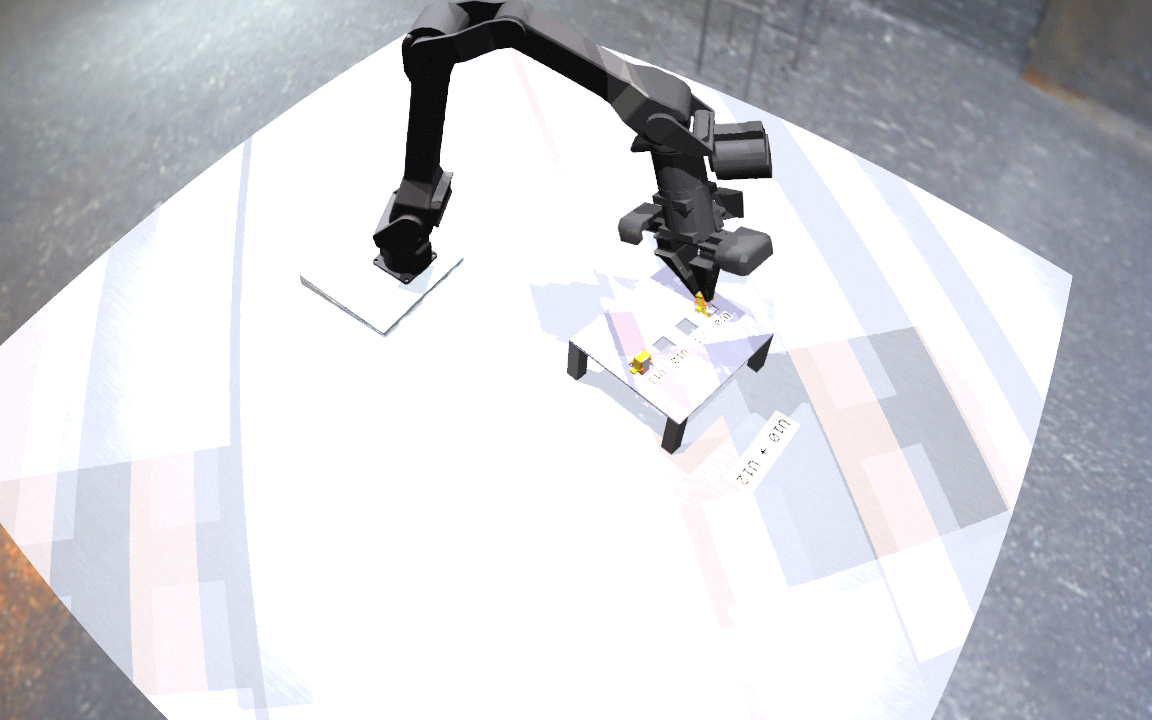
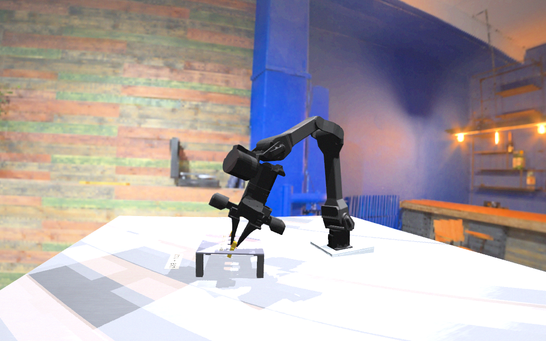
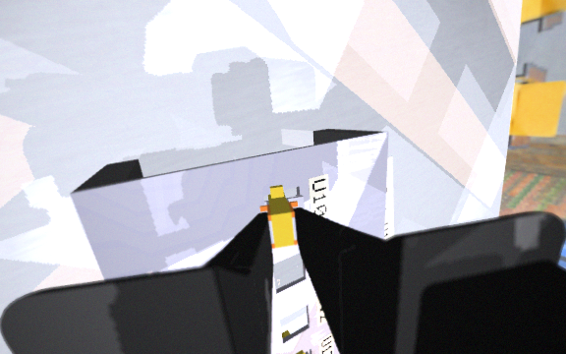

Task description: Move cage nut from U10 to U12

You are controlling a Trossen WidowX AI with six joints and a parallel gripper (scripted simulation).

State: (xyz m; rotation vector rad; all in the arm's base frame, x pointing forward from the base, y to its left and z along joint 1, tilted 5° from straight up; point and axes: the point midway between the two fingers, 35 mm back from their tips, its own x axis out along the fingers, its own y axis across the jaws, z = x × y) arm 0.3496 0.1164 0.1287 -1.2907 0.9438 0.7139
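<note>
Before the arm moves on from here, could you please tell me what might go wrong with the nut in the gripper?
The held cage nut leans in its hole, so it might snag on the rail plate while coming out. The gripper pinches it at narrow tips, so it could twist. Near U12, the fingers may bump the other nut.
</note>
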